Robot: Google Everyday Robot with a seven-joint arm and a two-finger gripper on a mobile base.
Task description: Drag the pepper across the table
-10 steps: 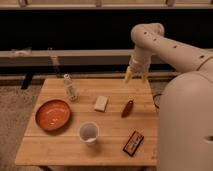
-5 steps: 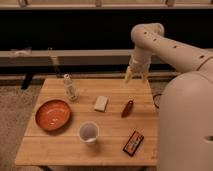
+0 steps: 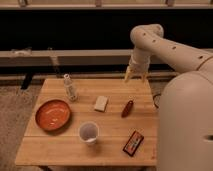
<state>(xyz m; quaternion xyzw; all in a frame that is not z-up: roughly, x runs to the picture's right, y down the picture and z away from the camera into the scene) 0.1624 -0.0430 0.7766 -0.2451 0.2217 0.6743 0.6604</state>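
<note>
While nothing on the table (image 3: 65,145) has shifted over the last second, the arm has shifted slightly to the left since the earlier frames, and the gripper (image 3: 135,76) still hangs over the far right edge of the tabletop. Its two fingers (image 3: 128,76) point downward with a visible gap between them, so it is spread apart and holds nothing.

From the single camera view, the pepper (image 3: 127,108) lies flat on the right half of the table, nearer the camera than the gripper and a little to the left of it in the picture. The two are well apart, with bare wood between them.

The pepper's long axis runs on a slant, its far end leaning toward the right edge and its near end toward the table's middle. Which end is the tapered tip cannot be told.

A pale block (image 3: 101,103) sits just to its left, a white cup (image 3: 88,132) stands nearer the front, a red-and-black box (image 3: 133,143) lies at the front right, an orange plate (image 3: 52,114) rests on the left, and a small bottle (image 3: 69,87) stands behind the plate.
</note>
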